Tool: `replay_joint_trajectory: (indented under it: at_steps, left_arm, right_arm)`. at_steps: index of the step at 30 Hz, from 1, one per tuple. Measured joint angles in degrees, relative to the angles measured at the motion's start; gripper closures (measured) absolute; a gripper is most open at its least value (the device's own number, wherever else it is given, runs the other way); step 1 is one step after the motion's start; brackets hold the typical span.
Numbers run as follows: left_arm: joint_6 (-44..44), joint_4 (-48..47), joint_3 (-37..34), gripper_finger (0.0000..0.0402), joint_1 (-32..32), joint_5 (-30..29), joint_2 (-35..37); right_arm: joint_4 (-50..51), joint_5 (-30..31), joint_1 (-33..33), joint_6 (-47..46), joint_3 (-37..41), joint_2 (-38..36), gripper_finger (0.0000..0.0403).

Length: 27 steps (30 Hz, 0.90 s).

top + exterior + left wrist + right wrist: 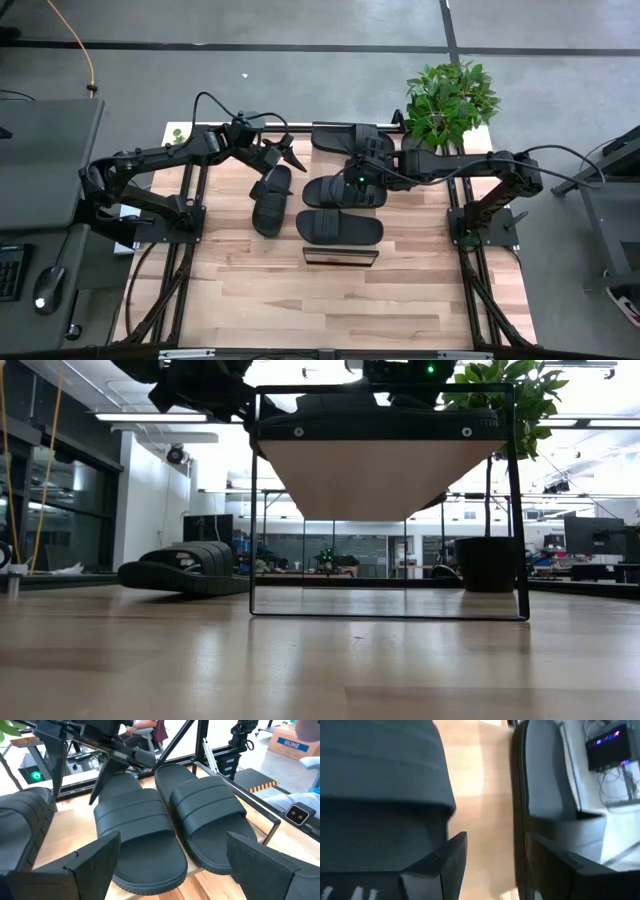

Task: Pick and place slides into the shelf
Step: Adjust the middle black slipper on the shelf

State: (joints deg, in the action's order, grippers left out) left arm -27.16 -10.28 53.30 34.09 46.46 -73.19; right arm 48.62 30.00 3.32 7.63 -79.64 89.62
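The shelf [340, 257] is a light-wood board on a dark wire frame, raised off the table in the low view [380, 470]. Three black slides lie on it: far [345, 137], middle [345, 192] and near [340, 228]. One more slide [270, 200] lies on its sole on the table, left of the shelf; it also shows in the low view [185, 570]. My left gripper [283, 155] is open and empty above that slide's far end, and its wrist view [173, 840] looks onto the shelf's slides. My right gripper [350, 178] is open [495, 837] low over the shelf, between two slides.
A potted plant [450, 100] stands at the table's far right corner. Dark rails run along the table's left [190, 250] and right [470, 260] sides. Bare tabletop [330, 310] lies near of the shelf.
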Motion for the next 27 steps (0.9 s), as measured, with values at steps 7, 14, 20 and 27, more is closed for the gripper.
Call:
replay_joint_trajectory:
  at_steps: [7,14,20,27]
  left_arm:
    - [0.0,-0.2,0.0,0.006,0.0,0.0,0.0]
    - [0.0,-0.2,0.0,0.006,0.0,0.0,0.0]
    - [0.0,-0.2,0.0,0.006,0.0,0.0,0.0]
    - [0.0,-0.1,0.0,0.006,0.0,0.0,0.0]
  right_arm:
    - [0.3,-2.7,-0.3,-1.6,0.0,0.0,0.0208]
    - [-4.0,-6.2,-0.5,-1.5,0.0,0.0,0.0208]
    - [-9.1,-9.2,-0.5,-0.1,-0.1,0.0,0.0208]
    - [-10.0,-9.2,-0.5,0.2,-0.1,0.0,0.0208]
